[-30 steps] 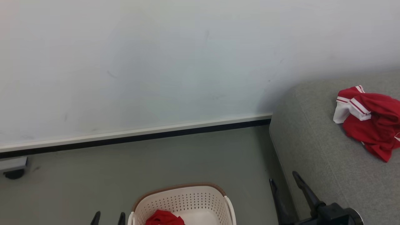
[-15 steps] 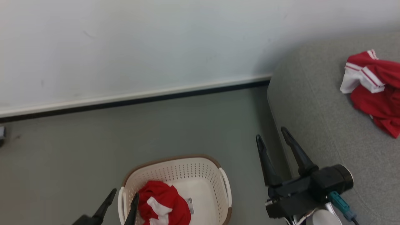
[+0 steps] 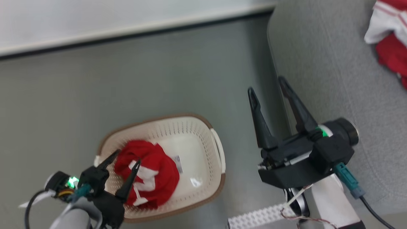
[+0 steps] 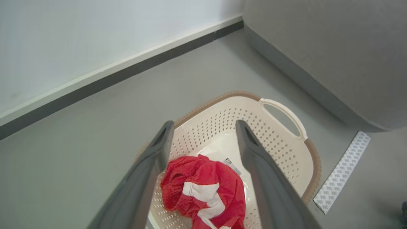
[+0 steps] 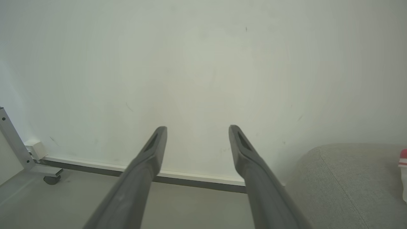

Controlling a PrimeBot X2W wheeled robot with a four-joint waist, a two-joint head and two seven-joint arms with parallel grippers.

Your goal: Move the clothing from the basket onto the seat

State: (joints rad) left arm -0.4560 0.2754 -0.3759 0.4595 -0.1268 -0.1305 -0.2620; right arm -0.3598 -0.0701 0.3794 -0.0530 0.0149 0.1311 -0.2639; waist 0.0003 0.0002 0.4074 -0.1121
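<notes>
Left tool (image 3: pixel 127 157) was open, fingers spread, nothing gripped. It hung over the near-left part of the basket (image 3: pixel 178 130), tips pointed at the red bundle (image 3: pixel 152 168). Head view was blurry, so couldn't tell there if the tips touched fabric. Left wrist view showed the bundle lower down, between the two fingers, w/ a gap. Bundle = crumpled red clothing w/ white stripes, on the basket bottom toward the robot's side. Its lower edge was cut off in the wrist view. Small white tag (image 3: pixel 178 159) lay beside it, print too small to read. Basket stood on the grey floor (image 3: pixel 127 79), brown rim, one white handle facing the seat (image 3: pixel 318 57) but apart from it.

Right tool (image 3: pixel 266 85) was open too and empty, fingers above the floor/seat edge, well apart from the basket. In the right wrist view they aimed at the pale wall (image 5: pixel 203 63), touching nothing. Pale forearm + cable ran off the bottom edge.

Seat: grey-green, only its left end in frame. Second red piece (image 3: pixel 389 41) w/ white cuff lay on it at far right, cut by the frame edge, shape unclear. White dotted strip (image 3: pixel 257 216) lay on the floor near the seat corner, partly behind the right arm. Wheeled frame foot (image 5: pixel 51 179) sat by the baseboard, mostly out of frame.
</notes>
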